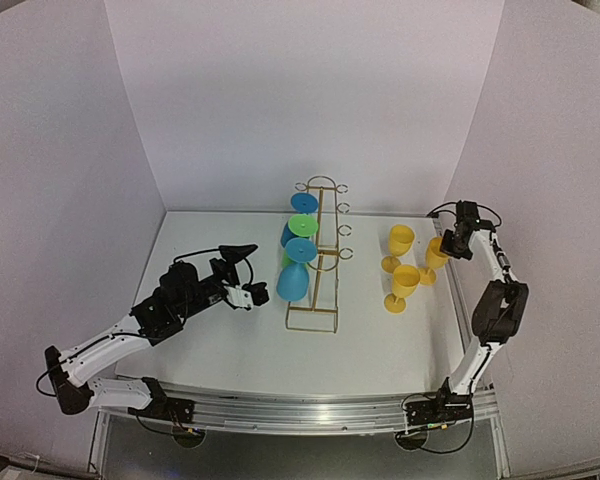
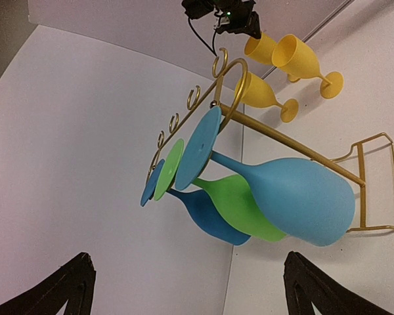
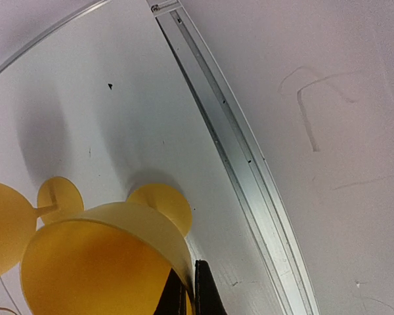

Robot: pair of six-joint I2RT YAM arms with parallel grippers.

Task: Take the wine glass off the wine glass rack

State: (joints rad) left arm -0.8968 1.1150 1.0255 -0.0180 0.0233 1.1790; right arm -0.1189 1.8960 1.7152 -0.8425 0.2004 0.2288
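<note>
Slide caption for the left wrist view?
Open left gripper faces the gold rack, its three wine glasses (light blue, green, dark blue) hanging inverted; three yellow glasses stand beyond.

White table (image 1: 230,345), pale backdrop walls (image 1: 300,100), aluminium rail (image 1: 310,412) along near edge.

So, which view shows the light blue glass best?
Left wrist: the light blue glass is large, with bowl, stem and foot clear. Top view shows it small; the right wrist shows only yellow glasses.
</note>
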